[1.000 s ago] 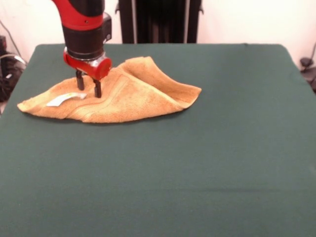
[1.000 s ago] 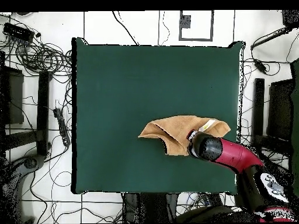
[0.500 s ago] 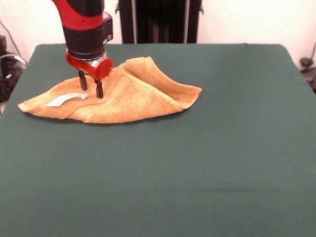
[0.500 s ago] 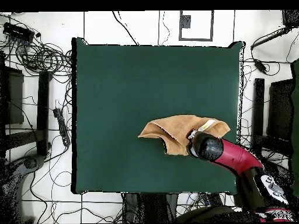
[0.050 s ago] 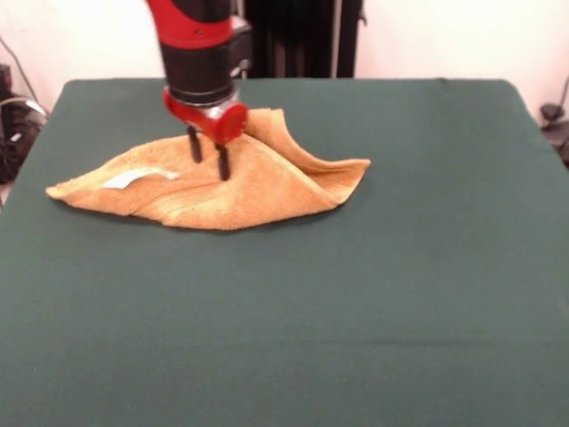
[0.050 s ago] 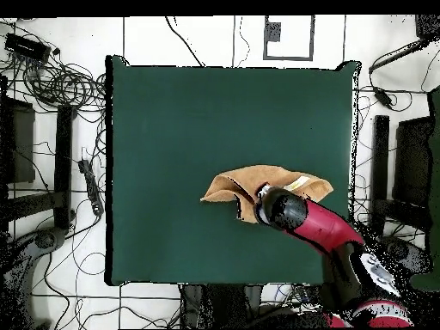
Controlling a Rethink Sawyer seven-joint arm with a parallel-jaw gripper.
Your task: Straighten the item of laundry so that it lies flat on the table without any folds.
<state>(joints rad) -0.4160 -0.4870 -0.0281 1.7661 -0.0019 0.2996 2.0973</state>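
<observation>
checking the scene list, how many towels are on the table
1: the towel lies folded on the table, under the end effector. None shows elsewhere; a second beneath it can't be excluded.

No text, label, brand or number can be read in either view. The towel (image 5: pixel 231 182) carries a small white tag (image 5: pixel 133 178), but it shows only as a blank strip; any print on it is perhaps too small to make out.
</observation>
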